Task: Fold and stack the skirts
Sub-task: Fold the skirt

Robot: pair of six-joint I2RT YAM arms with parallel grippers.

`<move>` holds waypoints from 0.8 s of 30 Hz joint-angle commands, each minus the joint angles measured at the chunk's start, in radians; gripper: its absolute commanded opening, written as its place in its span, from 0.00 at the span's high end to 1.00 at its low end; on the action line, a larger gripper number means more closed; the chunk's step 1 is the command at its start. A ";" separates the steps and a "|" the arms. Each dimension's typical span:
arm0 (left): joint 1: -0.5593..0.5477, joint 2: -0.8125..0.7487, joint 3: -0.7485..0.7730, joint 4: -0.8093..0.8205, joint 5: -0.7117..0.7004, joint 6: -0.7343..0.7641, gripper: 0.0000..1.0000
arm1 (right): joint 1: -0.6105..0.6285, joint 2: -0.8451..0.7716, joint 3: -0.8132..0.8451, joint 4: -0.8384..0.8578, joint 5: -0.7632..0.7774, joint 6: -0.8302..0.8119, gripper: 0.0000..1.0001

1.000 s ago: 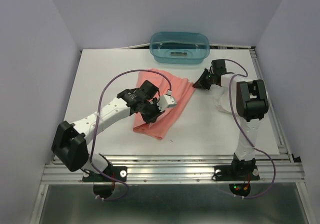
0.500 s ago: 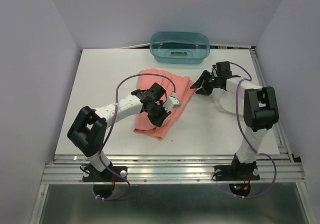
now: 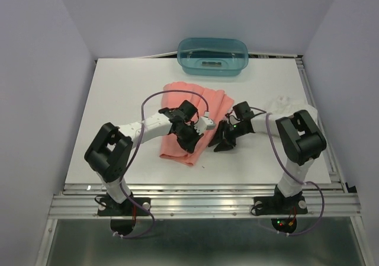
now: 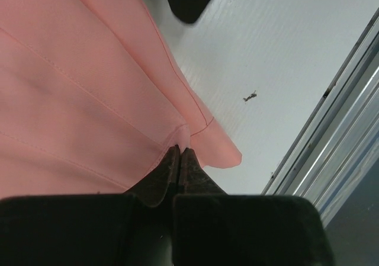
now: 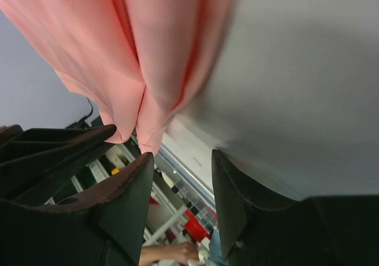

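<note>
1. The salmon-pink skirt [image 3: 198, 99] lies about the middle of the tabletop [image 3: 130, 88], running from near the far edge toward the near edge. The white skirt [image 3: 287, 105] lies bunched at the right edge, well apart from it.
2. The left gripper [image 4: 180, 154] has its jaws closed on a small pinch of the pink skirt's hem, at the cloth's near right corner.
3. The right gripper [image 5: 180, 159] hangs just beside the same right-hand edge. Its jaws stand partly apart, with nothing between them.
4. We judge the step in hand to be the folding of the pink skirt. Neither skirt is stacked yet.
5. The next move, as we read it, calls for a second hold farther along the edge. Both grippers could then carry the cloth across evenly. A single pinch would likely drag and bunch it.
</note>
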 commanded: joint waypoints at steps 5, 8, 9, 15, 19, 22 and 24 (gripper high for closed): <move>-0.001 -0.090 -0.033 0.022 0.023 -0.049 1.00 | 0.156 0.083 -0.030 0.220 -0.019 0.183 0.49; 0.000 -0.108 -0.034 0.031 0.032 -0.055 1.00 | 0.184 0.117 -0.033 0.241 0.010 0.203 0.58; 0.002 -0.122 -0.034 0.032 0.041 -0.055 1.00 | 0.197 0.132 -0.028 0.244 0.019 0.210 0.64; 0.000 -0.156 -0.036 0.005 0.130 -0.055 1.00 | 0.233 0.161 -0.015 0.287 0.075 0.256 0.98; -0.004 -0.148 -0.059 0.008 0.178 -0.067 1.00 | 0.242 0.155 -0.027 0.315 0.107 0.303 0.99; -0.006 -0.098 -0.091 0.025 0.196 -0.082 1.00 | 0.242 0.149 -0.039 0.330 0.124 0.326 0.99; -0.006 -0.065 -0.106 0.038 0.193 -0.089 1.00 | 0.242 0.146 -0.041 0.329 0.130 0.328 0.99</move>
